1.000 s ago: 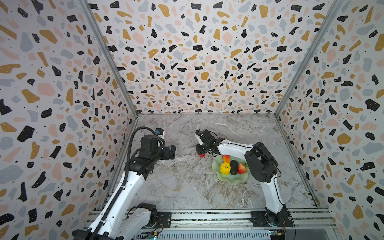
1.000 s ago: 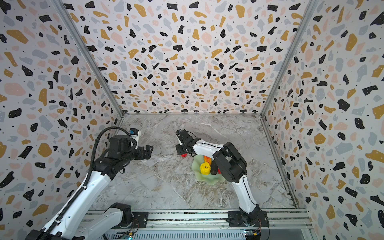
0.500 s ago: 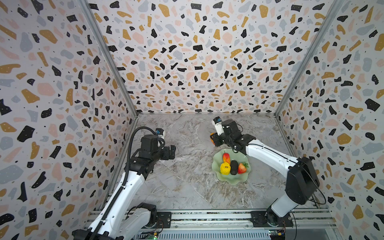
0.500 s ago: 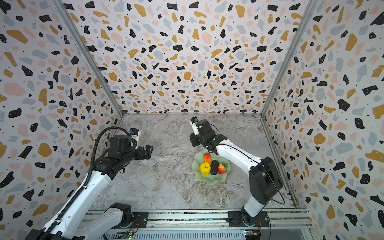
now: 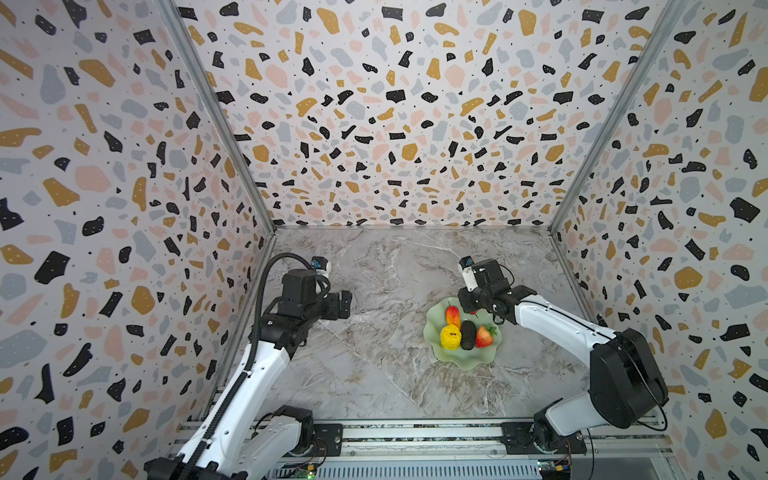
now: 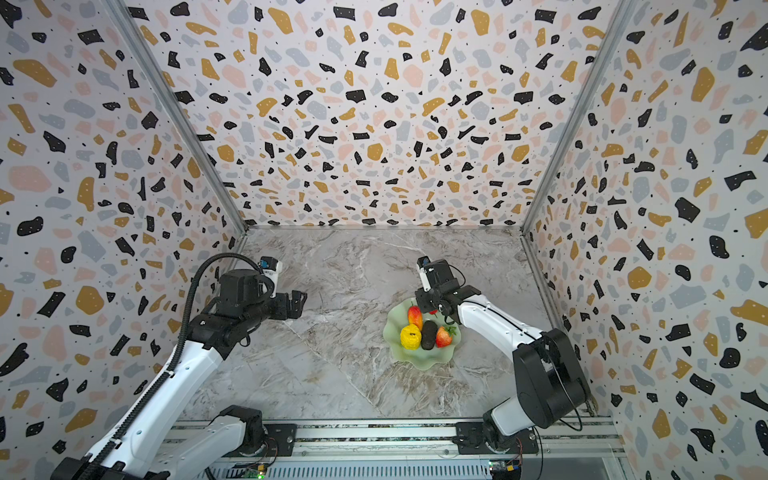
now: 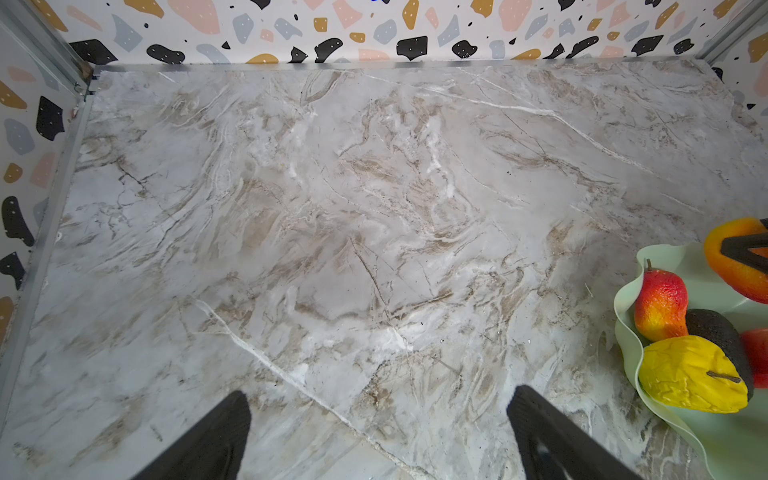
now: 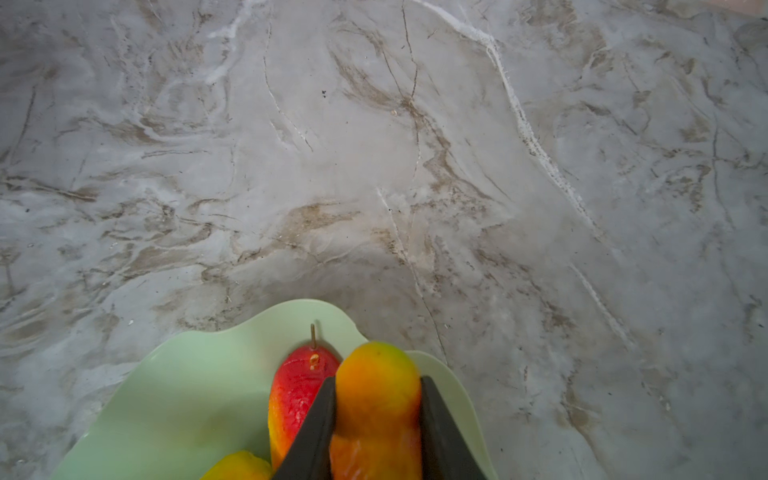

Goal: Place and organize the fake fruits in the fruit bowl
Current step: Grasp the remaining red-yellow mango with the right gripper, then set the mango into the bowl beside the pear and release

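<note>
The right gripper (image 8: pixel 377 380) has swung back from beyond the fruit bowl (image 5: pixel 468 360) to hang over its far rim, jaws clamped on a smooth orange-yellow fruit (image 8: pixel 376 415). In the glossy, wavy-edged mint bowl lie a red pear shape (image 5: pixel 452 316), a bumpy yellow fruit (image 5: pixel 450 336), a rough dark oval (image 5: pixel 468 334) and a strawberry (image 5: pixel 483 336). The left gripper (image 7: pixel 380 395), jaws apart, stays well left of the bowl over the marble tabletop (image 7: pixel 332 208).

Fruit bowl (image 5: pixel 469 361) showing mint green. Round fruit (image 5: pixel 450 336) reading yellow, oval fruit (image 5: pixel 468 335) blackish, strawberry (image 5: pixel 483 336) red with green leaves, stemmed fruit (image 5: pixel 452 316) red-to-yellow, long fruit (image 8: pixel 376 407) orange-to-yellow. Table (image 5: pixel 374 374) showing grey-beige marble; walls (image 5: pixel 395 124) showing terrazzo flecks.
</note>
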`<state>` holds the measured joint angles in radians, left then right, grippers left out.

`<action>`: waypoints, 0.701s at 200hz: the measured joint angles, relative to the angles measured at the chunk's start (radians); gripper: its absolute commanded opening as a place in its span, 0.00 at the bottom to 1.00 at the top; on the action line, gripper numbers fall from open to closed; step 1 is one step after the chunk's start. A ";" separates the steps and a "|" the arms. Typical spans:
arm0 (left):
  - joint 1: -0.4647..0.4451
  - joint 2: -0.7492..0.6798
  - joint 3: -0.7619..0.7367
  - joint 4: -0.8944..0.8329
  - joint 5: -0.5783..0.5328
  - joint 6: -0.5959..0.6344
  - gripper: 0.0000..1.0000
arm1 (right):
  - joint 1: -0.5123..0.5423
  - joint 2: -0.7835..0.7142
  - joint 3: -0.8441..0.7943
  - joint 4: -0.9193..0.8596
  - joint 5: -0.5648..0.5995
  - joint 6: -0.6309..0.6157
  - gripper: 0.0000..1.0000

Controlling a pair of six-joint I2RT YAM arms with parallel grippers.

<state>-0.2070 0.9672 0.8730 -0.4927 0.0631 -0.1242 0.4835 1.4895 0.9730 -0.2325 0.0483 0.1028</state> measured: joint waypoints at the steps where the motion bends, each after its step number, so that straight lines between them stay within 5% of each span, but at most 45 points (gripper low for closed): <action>1: 0.000 0.000 0.000 0.000 0.000 0.000 1.00 | 0.000 0.000 0.000 0.000 0.001 0.000 0.11; 39: 0.000 -0.003 0.000 0.000 0.000 0.000 1.00 | -0.002 0.002 -0.028 0.001 0.005 -0.021 0.13; 88: -0.003 -0.001 0.000 0.000 0.000 -0.002 0.99 | -0.002 0.002 -0.073 0.001 -0.004 -0.036 0.33; 140: -0.004 0.000 0.000 0.000 0.000 -0.003 1.00 | -0.002 0.002 -0.074 0.001 -0.016 -0.045 0.80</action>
<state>-0.2108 0.9672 0.8730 -0.4923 0.0631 -0.1272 0.4816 1.4918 0.8986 -0.2317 0.0319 0.0574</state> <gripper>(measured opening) 0.995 0.680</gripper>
